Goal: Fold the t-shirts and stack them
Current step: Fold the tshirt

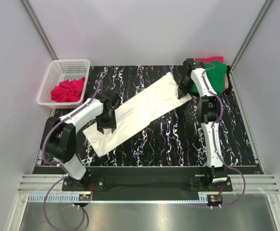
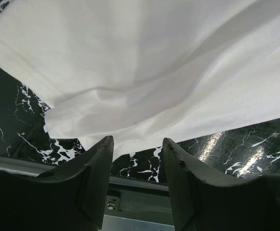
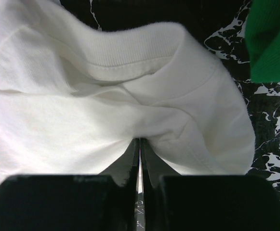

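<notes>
Only the right wrist view reveals the right gripper (image 3: 140, 144) pinched tight beside the collar of the long white cotton t-shirt (image 1: 144, 108), which lies diagonally on the black marbled table (image 1: 178, 139). The left gripper (image 2: 137, 154) gapes at its edge. The right arm (image 1: 205, 89) half-hides the green t-shirt (image 1: 219, 74). A crumpled pinkish-red t-shirt (image 1: 68, 90) lies in the white plastic basket (image 1: 72, 61).
</notes>
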{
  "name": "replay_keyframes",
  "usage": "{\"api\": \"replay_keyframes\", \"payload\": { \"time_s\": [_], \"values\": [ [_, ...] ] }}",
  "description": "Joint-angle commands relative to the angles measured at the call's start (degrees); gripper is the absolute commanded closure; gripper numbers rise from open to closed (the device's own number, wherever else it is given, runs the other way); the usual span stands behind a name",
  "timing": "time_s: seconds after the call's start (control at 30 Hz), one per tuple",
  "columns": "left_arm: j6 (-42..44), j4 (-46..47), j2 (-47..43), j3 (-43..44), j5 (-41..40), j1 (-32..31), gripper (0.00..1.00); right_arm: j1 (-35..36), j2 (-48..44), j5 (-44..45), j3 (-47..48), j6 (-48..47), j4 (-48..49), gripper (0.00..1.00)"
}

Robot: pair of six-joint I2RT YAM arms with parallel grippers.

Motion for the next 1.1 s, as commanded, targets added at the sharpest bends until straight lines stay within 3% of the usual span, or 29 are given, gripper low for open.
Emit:
{"api": "replay_keyframes", "payload": {
  "time_s": [0.0, 0.4, 0.73, 1.07],
  "values": [
    [1.53, 2.13, 0.30, -0.30, 2.28, -0.09, 0.50, -0.61, 0.39, -0.06, 2.06, 0.47, 1.79, 0.92],
    [-0.58, 2.92, 9.72, -1.27, -6.16, -0.09, 0.52, -0.52, -0.05, 0.82, 1.71, 0.04, 2.05, 0.87],
    [-2.95, 1.26, 7.96, -6.01, -8.54, 1.05, 0.55, -0.52, 0.57, 1.17, 4.87, 0.04, 2.84, 0.81],
    [-1.64, 1.16, 3.57, -7.70, -6.43, 1.23, 0.54, -1.14, -2.23, -1.20, 5.84, 0.47, 3.81, 0.83]
  ]
}}
